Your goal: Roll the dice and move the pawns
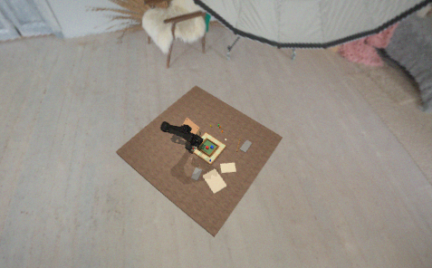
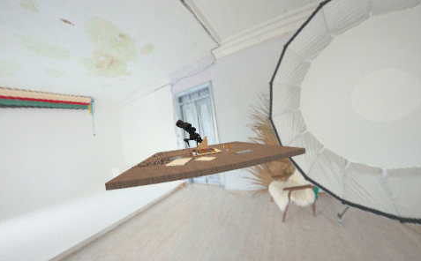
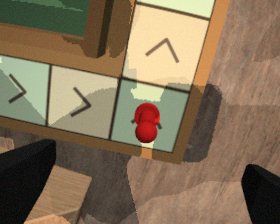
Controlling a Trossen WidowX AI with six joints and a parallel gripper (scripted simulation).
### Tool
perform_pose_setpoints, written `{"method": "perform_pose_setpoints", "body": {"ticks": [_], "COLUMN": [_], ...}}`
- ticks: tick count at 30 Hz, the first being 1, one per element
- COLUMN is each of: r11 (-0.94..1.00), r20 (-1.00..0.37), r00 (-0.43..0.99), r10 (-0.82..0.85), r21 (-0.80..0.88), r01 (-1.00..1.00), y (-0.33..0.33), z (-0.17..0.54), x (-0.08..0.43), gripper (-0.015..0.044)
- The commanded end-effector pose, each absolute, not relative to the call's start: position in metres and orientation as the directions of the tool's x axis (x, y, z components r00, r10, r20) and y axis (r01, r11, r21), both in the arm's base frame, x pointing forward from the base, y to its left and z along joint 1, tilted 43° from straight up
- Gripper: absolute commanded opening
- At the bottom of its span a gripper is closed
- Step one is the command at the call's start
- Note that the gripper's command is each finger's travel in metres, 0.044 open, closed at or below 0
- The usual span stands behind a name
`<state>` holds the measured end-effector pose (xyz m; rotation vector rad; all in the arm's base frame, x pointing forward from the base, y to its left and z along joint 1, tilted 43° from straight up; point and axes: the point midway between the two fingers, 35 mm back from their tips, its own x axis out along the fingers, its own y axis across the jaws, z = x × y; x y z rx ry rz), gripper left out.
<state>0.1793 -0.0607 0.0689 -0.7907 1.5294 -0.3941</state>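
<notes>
Fingers spread wide, holding nothing.
Left to right: my left tip could bump the board's edge point(image 3: 81, 140) if I swing; the red pawn point(image 3: 146, 123) point(image 2: 194, 151), on the corner square, could tip if I brush it.

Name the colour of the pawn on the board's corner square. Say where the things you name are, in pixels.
Red point(image 3: 146, 122); the wrist view shows it best.

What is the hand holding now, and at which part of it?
Nothing: the hand is open, and the red pawn stands free on a corner square.
</notes>
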Motion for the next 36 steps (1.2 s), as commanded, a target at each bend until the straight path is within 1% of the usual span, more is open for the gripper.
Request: {"method": "perform_pose_setpoints", "body": {"ticks": [1,6,12,18,25,36], "r11": [0.714,0.731,0.735,0.724,0.722,0.721], "r20": [-0.733,-0.734,-0.734,-0.734,-0.734,-0.733], "r00": [0.052,0.055,0.057,0.06,0.06,0.06], "r10": [-0.678,-0.677,-0.677,-0.677,-0.677,-0.677], "r21": [-0.674,-0.68,-0.672,-0.649,-0.645,-0.646], "r01": [-0.188,-0.063,0.089,0.235,0.251,0.251], "y": [-0.053,-0.042,-0.031,-0.023,-0.021,-0.035], "z": [0.078,0.088,0.085,0.065,0.061,0.045], "x": [0.205,0.265,0.335,0.395,0.399,0.401], "gripper": [0.0335,0.0204,0.02,0.02,0.02,0.02]}}
